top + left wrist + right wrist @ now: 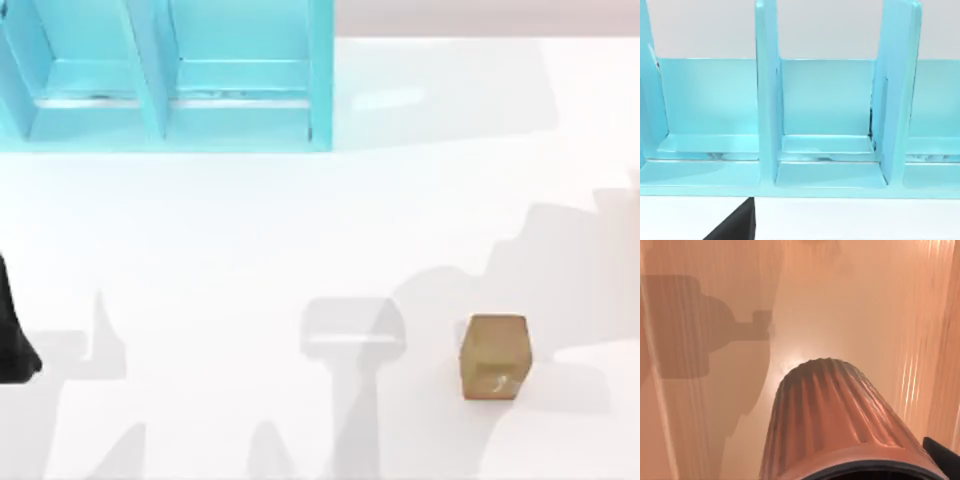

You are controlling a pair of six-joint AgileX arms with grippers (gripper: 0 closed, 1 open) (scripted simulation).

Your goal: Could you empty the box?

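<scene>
I count one small brown cube [495, 357] on the table's right near side, and one turquoise divided shelf [170, 75] at far left, three compartments visible.

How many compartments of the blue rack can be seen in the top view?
2. One bay at the table's far left, and a second bay immediately to its right, split by an upright divider. The blue rack runs past the picture's left edge, so more may be hidden.

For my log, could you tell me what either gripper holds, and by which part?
It cannot be told: a ribbed orange cylinder fills the right wrist view close up, with no grip visible.
</scene>
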